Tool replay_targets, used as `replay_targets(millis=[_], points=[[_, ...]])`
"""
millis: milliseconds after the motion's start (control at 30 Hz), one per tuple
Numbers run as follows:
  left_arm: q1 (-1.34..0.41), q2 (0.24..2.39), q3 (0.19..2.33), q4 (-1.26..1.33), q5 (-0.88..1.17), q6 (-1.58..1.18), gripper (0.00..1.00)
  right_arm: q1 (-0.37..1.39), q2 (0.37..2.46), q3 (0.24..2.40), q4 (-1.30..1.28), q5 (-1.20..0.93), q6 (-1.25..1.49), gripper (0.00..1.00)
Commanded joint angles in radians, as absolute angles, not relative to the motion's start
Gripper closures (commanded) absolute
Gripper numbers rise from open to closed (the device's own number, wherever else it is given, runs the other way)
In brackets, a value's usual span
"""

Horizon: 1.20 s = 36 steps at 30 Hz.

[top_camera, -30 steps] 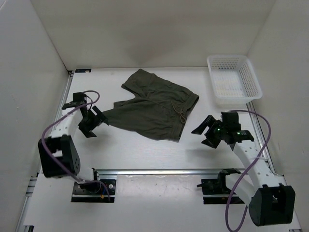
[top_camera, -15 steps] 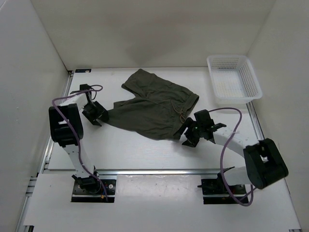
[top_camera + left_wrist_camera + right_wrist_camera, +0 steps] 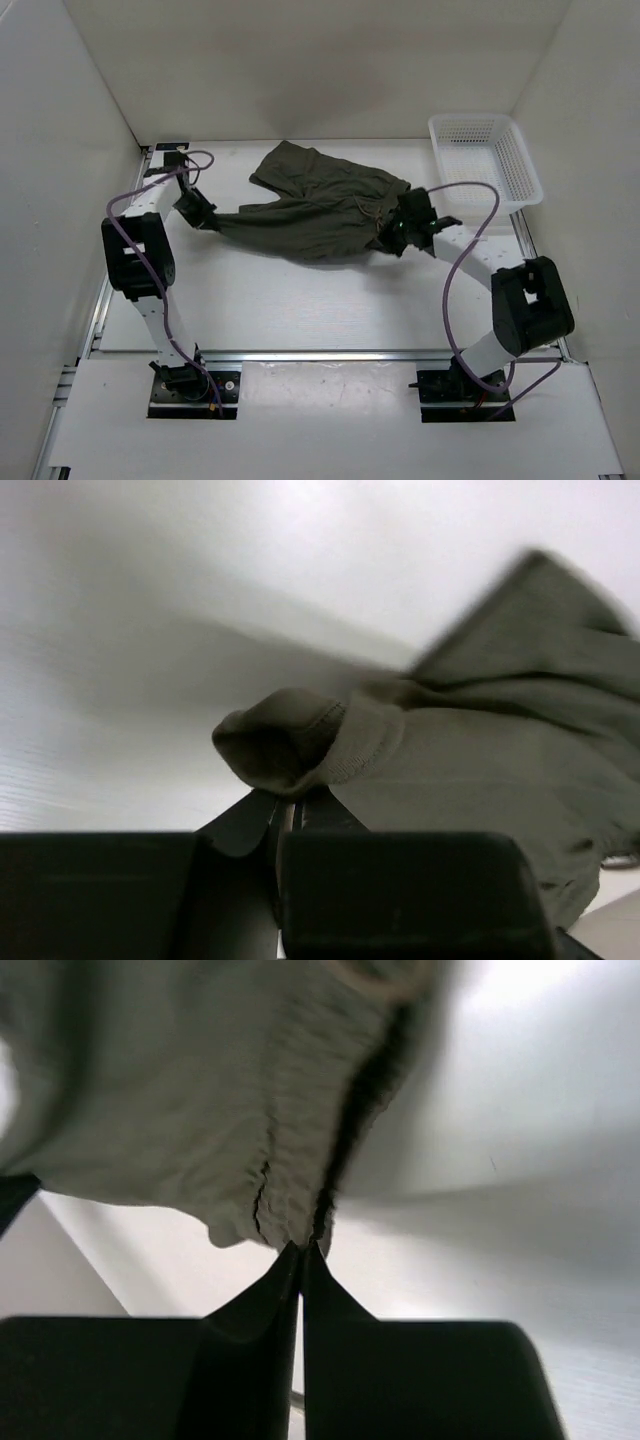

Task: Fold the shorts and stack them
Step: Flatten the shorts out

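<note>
Olive shorts (image 3: pixel 320 208) stretched across centre frame over the white worktop (image 3: pixel 300 300), left hand (image 3: pixel 203 214) pinching a leg hem, right hand (image 3: pixel 392 232) clamped on the waistband, white basket (image 3: pixel 482 168) upper right

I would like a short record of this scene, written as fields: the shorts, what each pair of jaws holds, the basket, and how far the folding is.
shorts: dark olive, unfolded, stretched between the two pairs of jaws
left jaws: shut on a leg hem
right jaws: shut on the gathered waistband
basket: white, at the far right corner, apart from the shorts
table: white
folding: not yet done
</note>
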<state>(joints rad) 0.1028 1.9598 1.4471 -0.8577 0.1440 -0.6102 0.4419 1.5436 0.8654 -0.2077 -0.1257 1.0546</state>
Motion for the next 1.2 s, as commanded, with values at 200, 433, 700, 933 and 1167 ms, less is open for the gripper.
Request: replay_targets(millis=[200,433,700,933,1167], points=[[0.089,1.619,1.668,-0.977,0.202,-0.578,0.9,0.313,1.264,1.163,-0.488,-0.011,0.747,1.0],[0.014,1.288,1.198,-0.977,0.15,-0.597,0.9,0.342,0.947,0.832,-0.587,0.023,0.73,1.0],[-0.005,1.183,1.041,-1.008,0.16,-0.617,0.05,0.38,0.638,0.583,-0.776,0.055,0.796,0.24],[-0.063,1.415,1.398,-0.999,0.097,-0.571,0.32,0.371,0.789,0.724,-0.752,0.178,0.775,0.31],[-0.179,1.828,1.759,-1.029,0.032,-0.552,0.31,0.362,1.107,0.888,-0.623,0.156,0.68,0.83]])
